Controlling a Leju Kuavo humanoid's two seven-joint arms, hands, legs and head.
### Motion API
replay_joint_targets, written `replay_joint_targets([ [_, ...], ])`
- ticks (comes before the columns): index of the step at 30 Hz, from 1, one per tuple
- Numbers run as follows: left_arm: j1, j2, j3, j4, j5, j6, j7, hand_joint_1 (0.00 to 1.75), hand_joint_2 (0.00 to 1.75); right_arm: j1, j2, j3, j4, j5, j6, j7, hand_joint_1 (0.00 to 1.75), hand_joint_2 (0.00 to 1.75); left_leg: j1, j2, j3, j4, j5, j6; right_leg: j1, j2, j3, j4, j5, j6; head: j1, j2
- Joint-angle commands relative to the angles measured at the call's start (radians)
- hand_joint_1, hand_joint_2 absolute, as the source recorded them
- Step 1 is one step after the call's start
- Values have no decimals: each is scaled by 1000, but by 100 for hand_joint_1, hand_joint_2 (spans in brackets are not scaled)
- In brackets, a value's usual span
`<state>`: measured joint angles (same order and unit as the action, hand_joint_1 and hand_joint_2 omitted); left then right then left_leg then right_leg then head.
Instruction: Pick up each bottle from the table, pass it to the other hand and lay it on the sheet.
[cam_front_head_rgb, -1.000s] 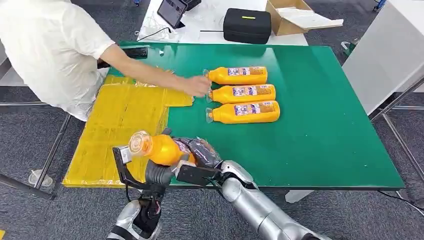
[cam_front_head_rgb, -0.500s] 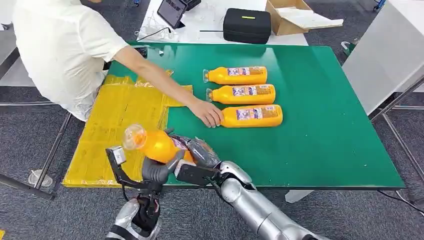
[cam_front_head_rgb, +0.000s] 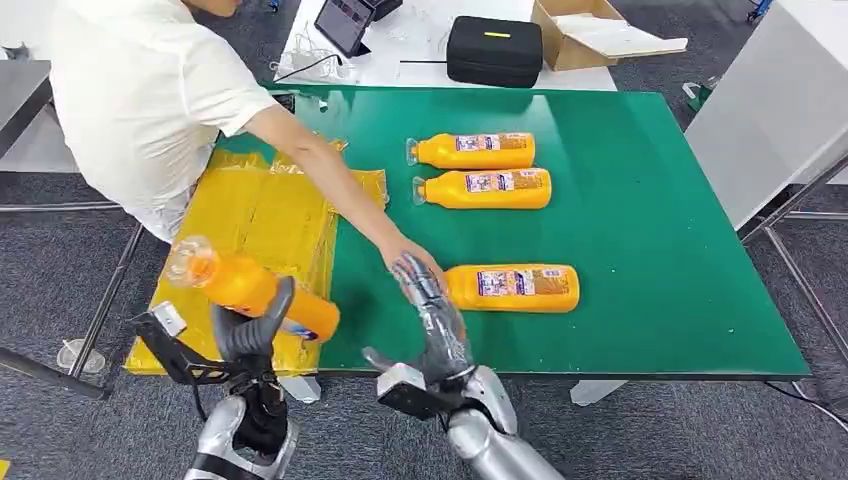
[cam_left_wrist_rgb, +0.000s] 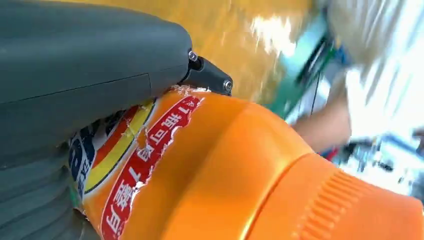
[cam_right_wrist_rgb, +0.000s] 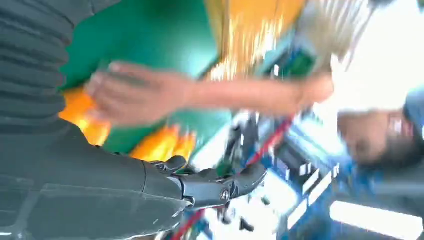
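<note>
Bottle (cam_front_head_rgb: 250, 287) number one is gripped in the left hand (cam_front_head_rgb: 250, 330), tilted with its cap up, over the near edge of the yellow sheet (cam_front_head_rgb: 255, 215); this hand has it because the sheet lies on that side. The right hand (cam_front_head_rgb: 432, 315), with spread fingers and holding nothing, hovers right of the sheet, over the green table (cam_front_head_rgb: 660, 250). A person's hand (cam_front_head_rgb: 410, 255) touches the nearest bottle (cam_front_head_rgb: 515, 287), probably to bring it within reach. Two more bottles (cam_front_head_rgb: 480, 170) lie further from the sheet's right side.
</note>
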<state>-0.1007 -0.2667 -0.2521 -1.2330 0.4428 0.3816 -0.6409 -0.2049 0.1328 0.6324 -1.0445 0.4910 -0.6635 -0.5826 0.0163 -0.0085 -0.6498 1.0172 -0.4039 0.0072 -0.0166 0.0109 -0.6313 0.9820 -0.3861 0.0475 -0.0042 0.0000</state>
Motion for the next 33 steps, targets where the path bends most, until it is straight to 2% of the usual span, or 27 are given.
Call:
replay_joint_targets([
  [1,-98,1,100,157,-502,317,-57,175,175,155,66,-277,-167,138,-35,-116,0,0,0,-1,3,0,-1,0,0,-3,4,0,-2,-2,0,0],
  [2,-124,15,113,240,-680,317,-36,175,175,169,68,-294,-186,138,-35,-116,0,0,0,-2,5,0,-2,0,1,-4,6,1,-3,-3,0,0],
  [3,-149,14,167,308,-944,317,13,89,175,171,60,-293,-197,133,-35,-116,0,0,0,-3,5,-2,0,0,0,-5,5,0,-2,-2,0,0],
  [4,-158,14,205,326,-997,317,15,70,175,162,57,-286,-189,124,-35,-116,0,0,0,-2,4,-2,0,0,0,-3,4,-1,-1,-1,0,0],
  [5,-164,17,209,340,-989,317,4,47,175,160,58,-286,-187,123,-35,-116,0,0,0,-3,10,-2,-1,0,1,-5,10,-1,-3,-3,0,0],
  [6,-172,26,268,339,-1268,317,65,65,175,146,55,-271,-167,107,-35,-116,0,0,0,-2,4,-2,0,0,0,-2,4,-1,-1,-1,0,0],
  [7,-192,36,283,363,-1381,317,95,152,175,139,55,-264,-169,94,-35,-116,0,0,0,0,7,-2,0,1,0,-1,7,-1,-1,-2,0,0],
  [8,-234,65,280,428,-1479,317,153,175,175,124,55,-241,-139,52,-35,-116,0,175,0,2,4,-1,0,0,0,1,4,-1,0,-2,0,0],
  [10,-301,111,241,532,-1543,317,213,175,175,120,57,-220,-140,25,-35,-116,0,175,0,3,5,-1,0,0,1,1,3,-1,1,-2,0,0],
  [13,-375,146,185,678,-1545,291,250,175,175,131,57,-201,-135,-5,-35,-116,0,175,1,1,6,-2,0,-1,1,-2,5,0,0,-3,0,0],
  [16,-396,157,134,737,-1542,218,266,175,175,144,51,-199,-146,-30,-35,-116,0,175,0,0,5,-1,2,-1,1,-2,4,0,0,-3,0,0],
  [20,-397,159,125,741,-1543,210,273,175,175,145,50,-202,-149,-31,-35,-116,0,175,1,0,4,-1,2,-1,2,-1,4,0,1,-3,0,0],
  [22,-407,174,77,776,-1574,144,322,175,175,144,46,-201,-146,-57,-35,-116,0,175,2,1,6,0,0,-1,3,-1,6,0,-1,-4,0,0],
  [23,-421,189,44,808,-1592,65,359,175,175,140,44,-202,-141,-64,-35,-116,0,175,2,1,4,0,1,-1,2,-1,3,0,0,-3,0,0],
  [24,-435,208,2,836,-1635,9,405,168,175,133,40,-191,-129,-83,-35,-116,0,175,2,1,7,0,0,-1,3,-1,6,0,-1,-4,0,0],
  [25,-444,223,-20,851,-1658,3,437,84,175,127,35,-186,-120,-82,-35,-116,0,175,2,1,5,-1,1,-1,3,-1,4,0,0,-3,0,0],
  [26,-451,221,-4,865,-1639,-12,448,30,175,125,39,-190,-110,-80,-35,-116,0,175,2,0,7,-1,0,-1,3,-2,6,0,-1,-4,0,0],
  [28,-459,220,14,879,-1601,-47,414,0,175,115,36,-162,-90,-145,-34,-116,0,175,2,1,3,-1,2,-1,2,0,2,0,1,-3,0,0],
  [29,-460,214,40,879,-1563,-66,398,0,175,117,36,-167,-98,-137,-35,-116,0,175,2,2,5,-1,1,-1,3,0,4,0,0,-4,0,0],
  [30,-461,209,49,878,-1547,-79,389,0,175,119,39,-168,-95,-131,-35,-116,0,0,2,3,3,-1,1,-1,3,2,2,0,2,-3,0,0],
  [33,-467,206,34,858,-1533,-110,367,0,175,121,34,-160,-98,-146,-35,-116,0,0,2,4,6,-1,0,-2,3,2,4,0,2,-5,0,0],
])
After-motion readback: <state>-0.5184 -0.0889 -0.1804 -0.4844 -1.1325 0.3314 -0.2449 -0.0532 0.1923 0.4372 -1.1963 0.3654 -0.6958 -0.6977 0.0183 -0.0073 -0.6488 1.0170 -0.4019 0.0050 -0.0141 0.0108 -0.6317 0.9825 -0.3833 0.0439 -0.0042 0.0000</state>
